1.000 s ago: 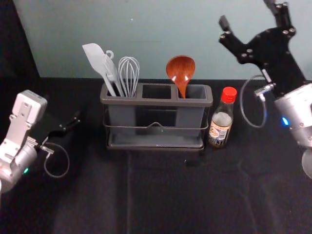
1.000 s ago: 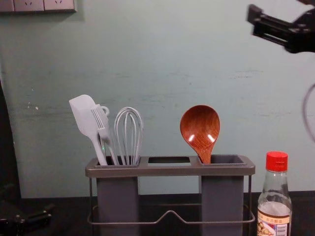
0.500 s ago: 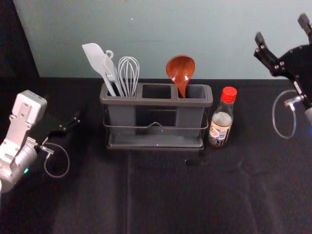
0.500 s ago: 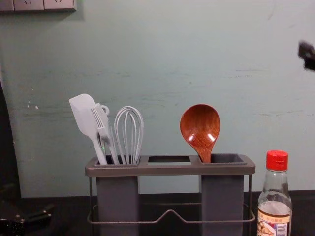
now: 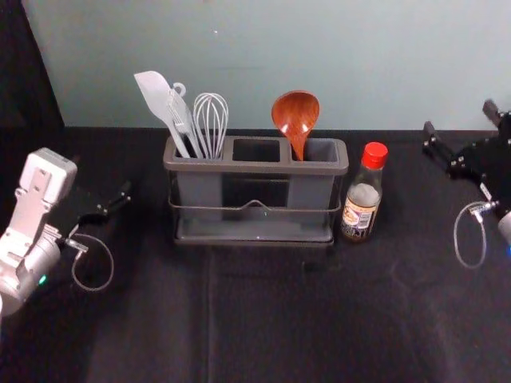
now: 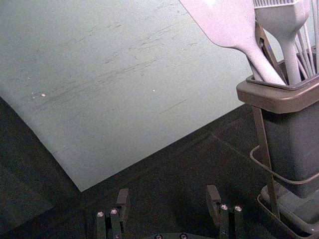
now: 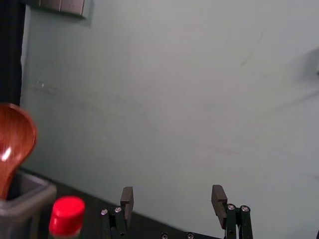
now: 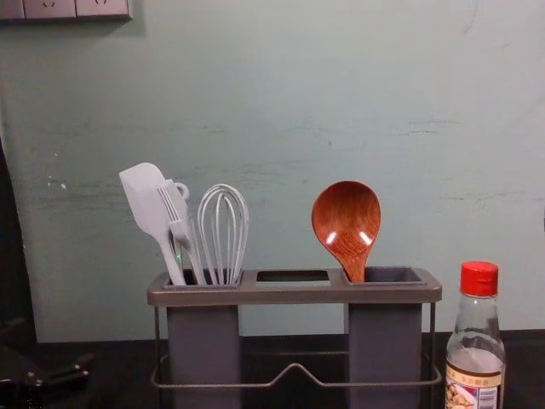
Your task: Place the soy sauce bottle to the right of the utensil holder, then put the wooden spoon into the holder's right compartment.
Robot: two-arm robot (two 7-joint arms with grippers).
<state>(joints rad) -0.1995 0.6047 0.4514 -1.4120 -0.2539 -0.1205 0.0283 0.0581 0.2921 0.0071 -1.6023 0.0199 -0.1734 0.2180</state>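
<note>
Pale wall (image 5: 255, 48) behind, black table (image 5: 279, 319) below, and I judge the job done! Spoon (image 5: 295, 112) bowl-up in the holder's (image 5: 255, 167) right compartment (image 5: 323, 150), bottle (image 5: 362, 209) upright just beside the holder at three o'clock. My right claw (image 7: 172, 191) is out at two o'clock, spread wide and empty; my left claw (image 6: 168, 194) is parked at nine, open too. What could spoil it? Swing the right one inward and its looped cable (image 5: 456, 235) might catch the red cap (image 5: 375, 152), tipping the bottle; a knock on the spoon could nudge the holder askew.
</note>
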